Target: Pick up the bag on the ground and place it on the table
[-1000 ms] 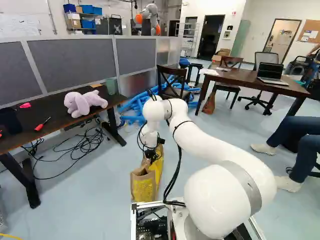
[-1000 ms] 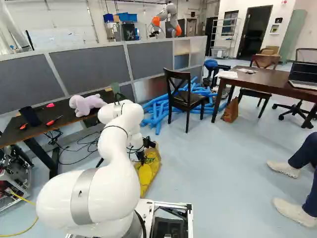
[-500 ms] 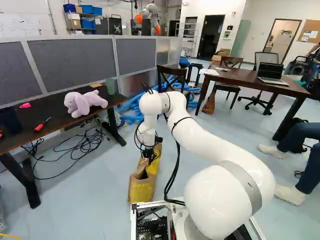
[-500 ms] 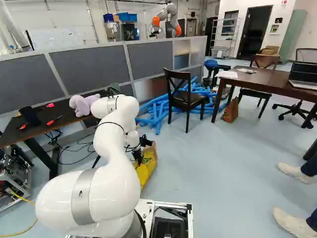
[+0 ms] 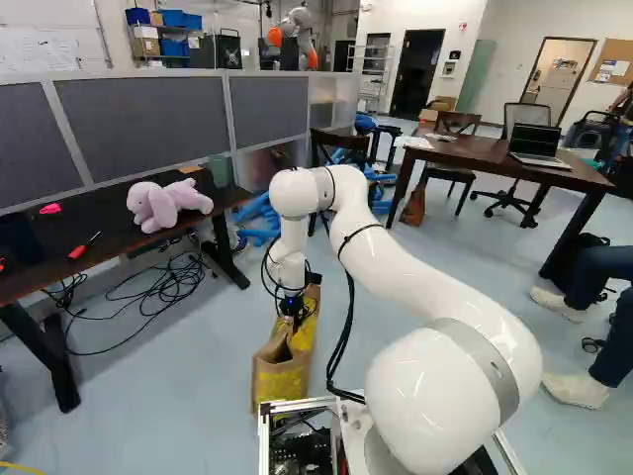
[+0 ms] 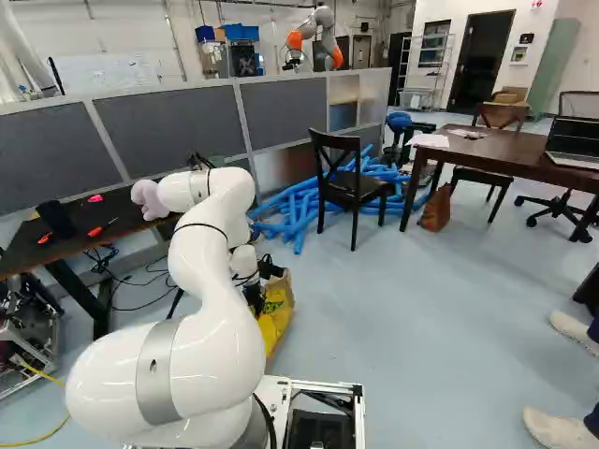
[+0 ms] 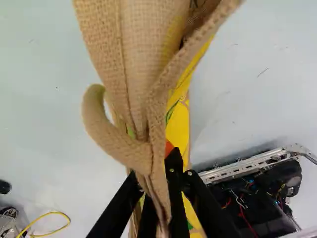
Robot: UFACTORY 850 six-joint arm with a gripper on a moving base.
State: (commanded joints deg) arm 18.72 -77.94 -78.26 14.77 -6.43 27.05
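We have one pincer (image 5: 294, 315), its two fingers closed on one bag (image 5: 282, 371), the tan and yellow one; its cloth is pinched between them. The bag hangs or stands right under the pincer, low down ahead of our base; whether its bottom touches the floor we cannot tell. In the wrist view one loop of handle (image 7: 116, 141) curls beside the pincer (image 7: 153, 166), and the bag's folded tan cloth runs ahead of it. To the pincer's left we see one dark surface (image 5: 109, 233), bearing one lilac stuffed toy (image 5: 168, 206), one red-handled screwdriver (image 5: 85, 245) and one small pink item (image 5: 49, 208); one tangle of black cables (image 5: 163, 297) lies on the floor, also left of the pincer. Beyond the pincer lie many blue tubes (image 6: 309, 201) in one heap, with one dark wooden chair (image 6: 351, 178) just beside them. Farther out, to the pincer's right, stands a second surface (image 5: 455, 150) with one open laptop (image 5: 539, 144); near it we count one more wooden chair (image 6: 501, 116), one office chair (image 5: 524, 117) and one brown bag-like item (image 6: 436, 208) on the floor. One other robot (image 6: 320, 39) rises well beyond the pincer, behind the partition (image 6: 178, 126).
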